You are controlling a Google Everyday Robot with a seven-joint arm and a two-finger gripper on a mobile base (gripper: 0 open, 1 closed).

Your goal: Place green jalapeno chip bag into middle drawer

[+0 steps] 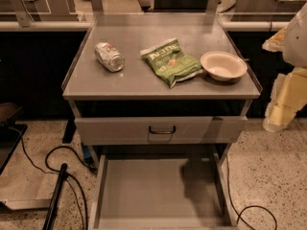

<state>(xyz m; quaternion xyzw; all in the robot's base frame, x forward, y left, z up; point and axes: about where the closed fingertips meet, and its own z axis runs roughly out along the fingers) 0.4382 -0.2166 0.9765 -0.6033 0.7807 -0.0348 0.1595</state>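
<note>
The small, crinkly green foil chip bag (171,61) lies flat on the grey metal surface (144,83) of the cabinet. It sits between a crushed silver can (109,56) and a round white bowl (223,65), with its right corner just beside the bowl. Nothing holds it.

Below, the wide, shallow grey metal middle drawer (144,190) stands pulled far out with its bare floor exposed, evidently so the bag can be lowered straight in. The drawer front with the dark loop handle (161,129) above it sits nearly closed, so it does not block the way down.

The robot's pale hand (280,104) hangs off the cabinet's right side, well apart from the bag. It is wide open. As I judge it, the pick has not begun: the hand must first come in past the bowl to reach the bag.
</note>
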